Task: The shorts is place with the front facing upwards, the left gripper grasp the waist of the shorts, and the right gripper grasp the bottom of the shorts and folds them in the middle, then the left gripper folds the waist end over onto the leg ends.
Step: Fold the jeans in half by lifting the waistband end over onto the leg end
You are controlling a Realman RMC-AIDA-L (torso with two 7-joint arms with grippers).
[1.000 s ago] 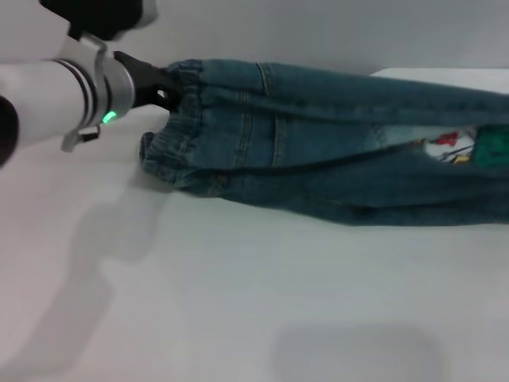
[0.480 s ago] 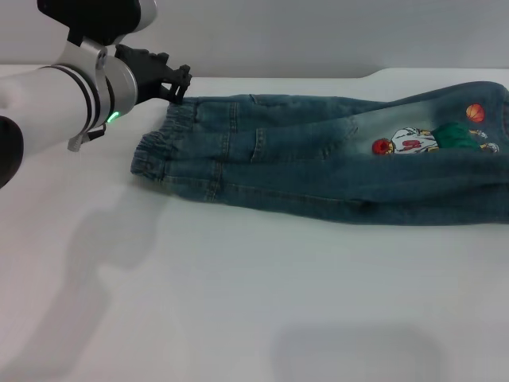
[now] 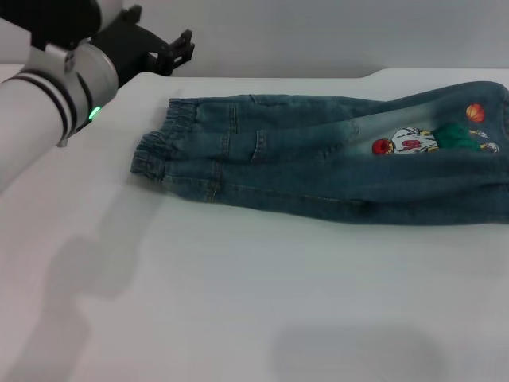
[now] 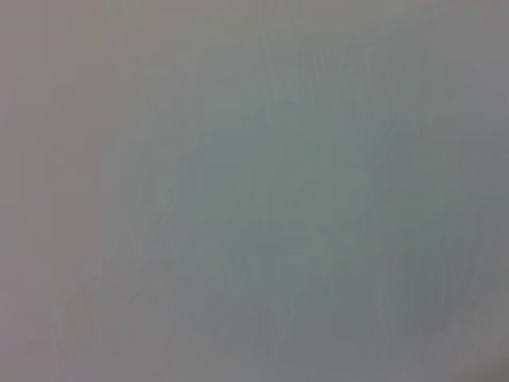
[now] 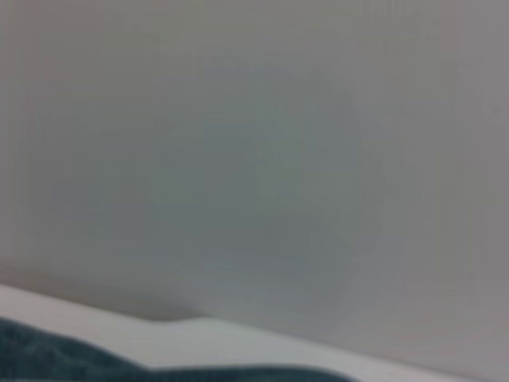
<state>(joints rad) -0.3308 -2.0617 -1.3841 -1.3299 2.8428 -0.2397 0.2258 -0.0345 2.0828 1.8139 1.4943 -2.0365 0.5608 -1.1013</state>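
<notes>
Denim item (head view): the shorts (image 3: 318,171) lie flat on the white table (image 3: 238,302), folded lengthwise into one long band that runs from the robot's left to its right.
Waist (head view): the waist (image 3: 163,147) is the puckered elastic end, pointing toward the robot's left. It rests on the table and nothing holds it.
Leg ends (head view): the leg ends (image 3: 497,151) lie at the right edge of the view and are partly cut off by it.
Cartoon print (head view): the cartoon print (image 3: 429,137) in red, orange and green faces up on the leg section, near the right end.
Left gripper (head view): the left gripper (image 3: 184,48) is in the upper left corner, raised above the table and apart from the waist. Its black fingers (image 3: 163,56) grip nothing; the view does not show clearly whether they are spread or closed.
Left arm (head view): the left arm (image 3: 48,103) is silver-white with black rings and a green light, and enters from the left edge.
Left wrist view: only a plain grey-white surface shows; no fingers and no cloth.
Right wrist view: a strip of the shorts (image 5: 48,358) crosses one corner, lying on the table (image 5: 238,338), with a pale wall (image 5: 254,143) beyond.
Right gripper: not visible in any view.
</notes>
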